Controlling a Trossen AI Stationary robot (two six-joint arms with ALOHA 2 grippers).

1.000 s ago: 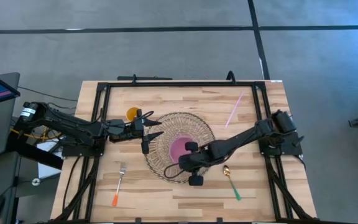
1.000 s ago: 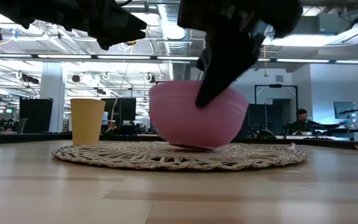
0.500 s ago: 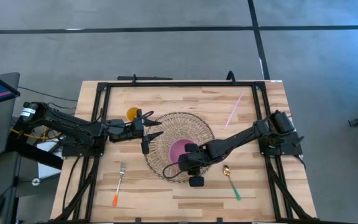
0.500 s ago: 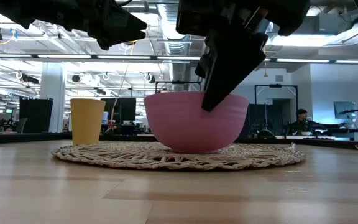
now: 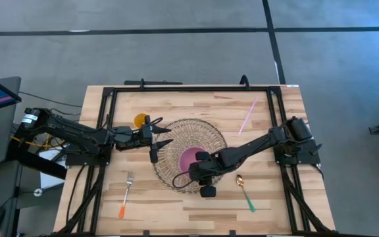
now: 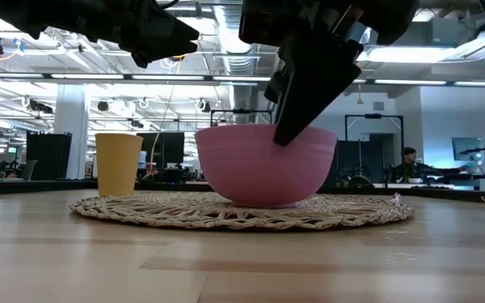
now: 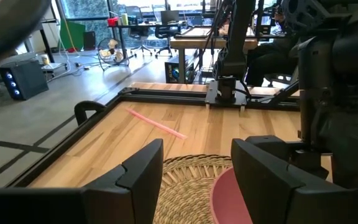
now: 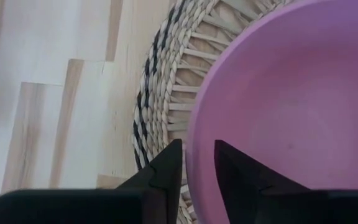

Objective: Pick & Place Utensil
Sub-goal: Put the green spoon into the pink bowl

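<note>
The right gripper [image 8: 196, 163] sat over the near rim of the pink bowl [image 5: 191, 158], its fingers [image 8: 166, 167] narrowed either side of the bowl's wall; in the right wrist view they had opened slightly, with a gap beside the rim. The bowl stood upright on the woven mat [image 5: 212, 135] in the middle of the high frame. To finish this step well, the call would be to open the fingers further and lift straight up, so the rim isn't dragged and the bowl stays centred on the mat.

The left gripper [image 5: 155, 137] hovered at the mat's left edge, fingers spread wide and empty, beside the yellow cup [image 5: 139, 120].

Utensils lay untouched: the spoon [image 5: 244, 190] at lower right, the fork [image 5: 125, 194] at lower left.

Against a second ago, the bowl had been tilted and off the mat in the low view; here it rested flat and level.
</note>
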